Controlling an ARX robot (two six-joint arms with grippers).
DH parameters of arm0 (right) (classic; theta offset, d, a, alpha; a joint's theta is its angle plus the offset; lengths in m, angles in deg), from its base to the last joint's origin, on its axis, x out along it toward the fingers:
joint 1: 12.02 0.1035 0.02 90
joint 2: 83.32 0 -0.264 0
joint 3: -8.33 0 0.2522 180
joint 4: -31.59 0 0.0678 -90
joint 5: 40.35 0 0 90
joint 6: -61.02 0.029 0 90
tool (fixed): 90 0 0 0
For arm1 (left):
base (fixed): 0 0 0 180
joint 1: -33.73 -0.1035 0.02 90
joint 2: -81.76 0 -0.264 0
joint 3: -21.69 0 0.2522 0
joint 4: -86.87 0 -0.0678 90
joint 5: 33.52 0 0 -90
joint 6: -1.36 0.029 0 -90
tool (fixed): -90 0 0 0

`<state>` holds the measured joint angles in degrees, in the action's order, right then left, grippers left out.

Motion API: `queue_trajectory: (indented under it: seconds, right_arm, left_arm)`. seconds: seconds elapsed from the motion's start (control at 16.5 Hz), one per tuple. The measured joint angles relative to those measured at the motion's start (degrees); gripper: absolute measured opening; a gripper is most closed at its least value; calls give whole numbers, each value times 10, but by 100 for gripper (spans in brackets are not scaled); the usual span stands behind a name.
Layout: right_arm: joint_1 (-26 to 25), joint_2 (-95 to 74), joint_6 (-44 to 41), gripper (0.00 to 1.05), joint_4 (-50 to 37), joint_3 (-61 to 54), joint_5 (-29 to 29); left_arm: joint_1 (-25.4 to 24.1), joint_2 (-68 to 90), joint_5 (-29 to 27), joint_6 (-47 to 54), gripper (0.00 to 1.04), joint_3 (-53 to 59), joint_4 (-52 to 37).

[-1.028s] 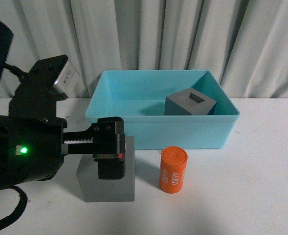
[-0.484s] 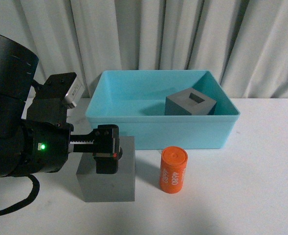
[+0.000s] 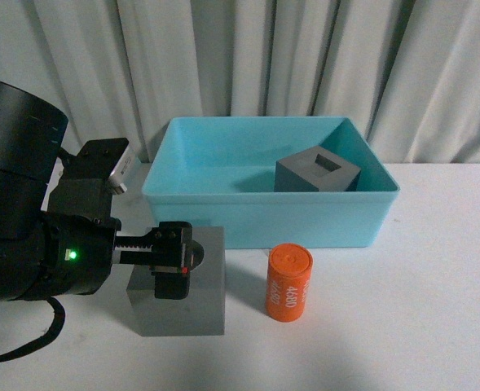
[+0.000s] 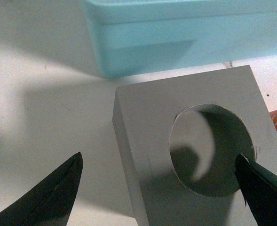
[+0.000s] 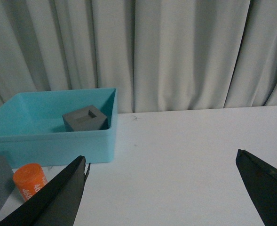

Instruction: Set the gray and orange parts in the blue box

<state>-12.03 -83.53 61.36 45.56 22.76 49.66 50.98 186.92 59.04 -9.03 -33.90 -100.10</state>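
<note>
my left gripper (image 4: 158,157) hangs spread over the gray cube (image 3: 203,301) just in front of the box (image 3: 305,226), one finger outside its wall, one at its round hole, likely to pinch that wall.

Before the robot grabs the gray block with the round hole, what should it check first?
1. Left gripper open: ok.
2. Lined up on the gray cube with the round hole: ok, one finger hangs beside it, the other at the hole.
3. Fingers low enough to pinch: cannot tell.
4. Room in the blue box: ok, only the other gray cube sits inside.
5. Orange cylinder out of the way: ok, it stands apart.
6. Right gripper clear: ok, open, away from the parts.
</note>
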Motion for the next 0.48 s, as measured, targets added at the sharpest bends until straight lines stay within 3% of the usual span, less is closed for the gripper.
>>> queue_trajectory:
  seconds: [0.48]
  right_arm:
    - [0,0,0,98,0,0,0]
  left_arm:
    - [-10,44,9,16,98,-30,-10]
